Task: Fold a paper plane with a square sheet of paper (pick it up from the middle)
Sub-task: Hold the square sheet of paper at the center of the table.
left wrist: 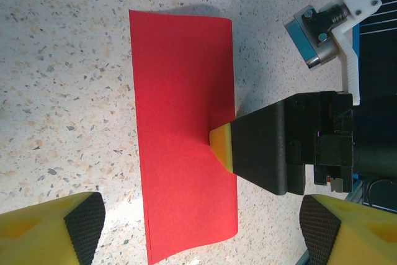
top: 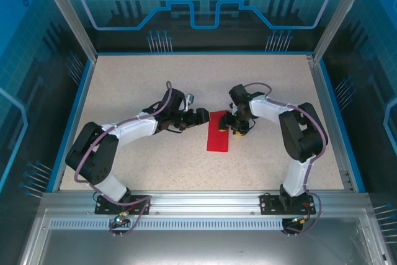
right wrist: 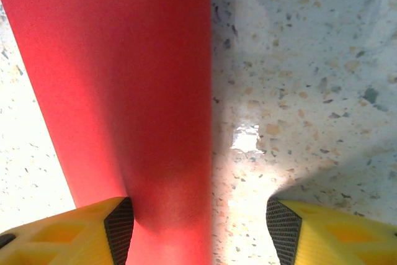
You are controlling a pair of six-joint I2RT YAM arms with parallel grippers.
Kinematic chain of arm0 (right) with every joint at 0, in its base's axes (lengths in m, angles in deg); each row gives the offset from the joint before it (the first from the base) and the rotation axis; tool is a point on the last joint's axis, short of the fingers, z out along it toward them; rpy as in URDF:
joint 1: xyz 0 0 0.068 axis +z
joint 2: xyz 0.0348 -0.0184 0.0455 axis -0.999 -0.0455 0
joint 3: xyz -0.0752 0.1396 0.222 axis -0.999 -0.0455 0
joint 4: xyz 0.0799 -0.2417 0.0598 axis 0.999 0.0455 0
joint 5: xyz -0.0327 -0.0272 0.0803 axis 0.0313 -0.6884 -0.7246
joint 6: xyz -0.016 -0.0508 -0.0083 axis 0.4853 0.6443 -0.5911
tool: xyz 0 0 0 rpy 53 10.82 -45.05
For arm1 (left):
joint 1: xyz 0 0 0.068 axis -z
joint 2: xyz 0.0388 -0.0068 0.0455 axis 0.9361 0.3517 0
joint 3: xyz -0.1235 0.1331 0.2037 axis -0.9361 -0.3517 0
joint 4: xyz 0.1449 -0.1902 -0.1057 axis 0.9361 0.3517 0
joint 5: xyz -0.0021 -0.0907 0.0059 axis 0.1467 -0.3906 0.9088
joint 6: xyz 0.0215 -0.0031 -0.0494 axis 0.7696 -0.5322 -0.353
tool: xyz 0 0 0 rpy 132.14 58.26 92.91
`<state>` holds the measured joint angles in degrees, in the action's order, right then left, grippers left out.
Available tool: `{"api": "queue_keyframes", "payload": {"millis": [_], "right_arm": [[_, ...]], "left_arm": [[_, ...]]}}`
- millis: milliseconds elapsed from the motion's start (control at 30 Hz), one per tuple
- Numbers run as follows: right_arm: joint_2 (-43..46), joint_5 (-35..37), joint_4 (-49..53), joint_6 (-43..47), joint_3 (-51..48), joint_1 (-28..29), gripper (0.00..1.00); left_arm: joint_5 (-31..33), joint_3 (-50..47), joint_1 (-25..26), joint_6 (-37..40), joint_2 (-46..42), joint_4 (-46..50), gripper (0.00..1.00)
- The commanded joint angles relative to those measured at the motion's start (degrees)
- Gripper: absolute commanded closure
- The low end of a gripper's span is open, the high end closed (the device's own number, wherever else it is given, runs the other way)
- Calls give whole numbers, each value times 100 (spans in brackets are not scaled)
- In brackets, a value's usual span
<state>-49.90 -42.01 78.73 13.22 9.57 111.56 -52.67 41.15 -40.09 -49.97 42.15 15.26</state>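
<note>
The square sheet of paper (top: 218, 131) lies flat near the middle of the desk (top: 142, 85), between the two arms. It now reads as a long narrow rectangle, so I judge it has been doubled over once and the centre fold is the step in hand. It is thin, matte, bright red stock with clean straight edges. In the right wrist view one long edge looks soft and casts a shadow on the desk beside it, probably the fold, not yet sharp. The right jaws stand apart and grip nothing: one yellow fingertip (left wrist: 221, 147) rests on the sheet at its long edge, and the other finger is over bare desk. The left jaws hover just beside the sheet's other long edge, spread wide and empty. Their yellow fingers carry black ribbed pads (left wrist: 84, 218). The desk is pale speckled stone-look laminate with a glossy sheen. Next, I think, comes firm flattening along that edge without skidding the slippery paper.
</note>
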Motion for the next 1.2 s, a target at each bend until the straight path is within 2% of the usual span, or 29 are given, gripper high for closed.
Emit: {"api": "queue_keyframes", "payload": {"millis": [0,233,400,600,867,900,1167], "right_arm": [[-360,263,11,-106,-89,104,35],[-555,399,94,-60,-5,181,36],[-642,484,157,-2,21,190,36],[-724,658,239,-1,56,184,36],[-792,713,258,-19,56,185,36],[-792,711,265,-11,67,186,36],[-838,744,248,-32,38,185,36]], "left_arm": [[10,130,41,-24,55,57,14],[72,113,39,-28,26,108,17],[67,146,36,-35,73,155,29],[72,155,40,-115,114,138,54],[-28,192,44,-203,231,62,98],[-29,205,56,-225,257,45,100],[-152,635,233,-334,837,32,100]]}}
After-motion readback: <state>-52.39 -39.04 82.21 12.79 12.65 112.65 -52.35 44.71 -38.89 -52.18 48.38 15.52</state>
